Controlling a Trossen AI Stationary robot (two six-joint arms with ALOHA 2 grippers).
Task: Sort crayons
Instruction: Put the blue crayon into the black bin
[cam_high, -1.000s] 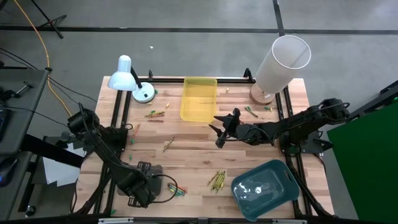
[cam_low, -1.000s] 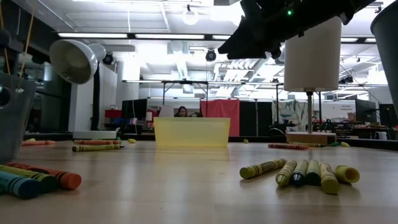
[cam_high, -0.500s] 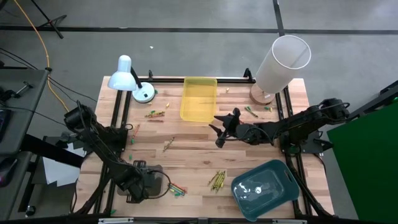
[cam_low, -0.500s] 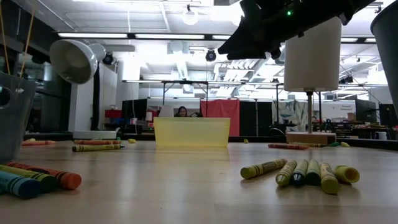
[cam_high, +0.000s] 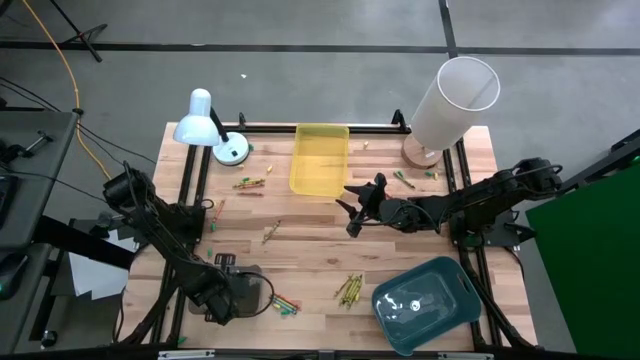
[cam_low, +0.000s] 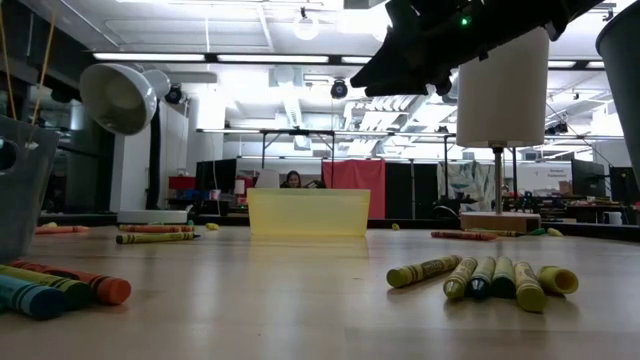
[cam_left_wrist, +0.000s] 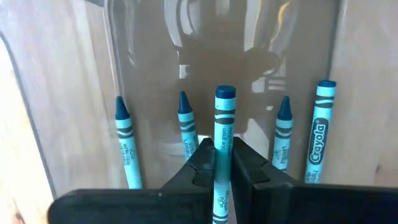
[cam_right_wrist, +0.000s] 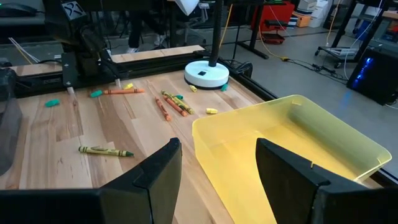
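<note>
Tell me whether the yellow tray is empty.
Empty as far as visible: the right wrist view shows the yellow tray's bare inside, no crayons; its near corner is hidden behind the right gripper.

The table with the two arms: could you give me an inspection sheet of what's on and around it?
Surface: wooden table, crayons scattered over it.
Job's things: blue crayons in the grey tray; olive crayons bunched near the teal tray; yellow tray at the far edge.
Clutter: desk lamp; white cylinder.
Grippers: left gripper shut on a blue crayon over the grey tray; right gripper open, hovering by the yellow tray.
Cables: yellow cable on the floor.
Surroundings: workshop; a person behind the table.
</note>
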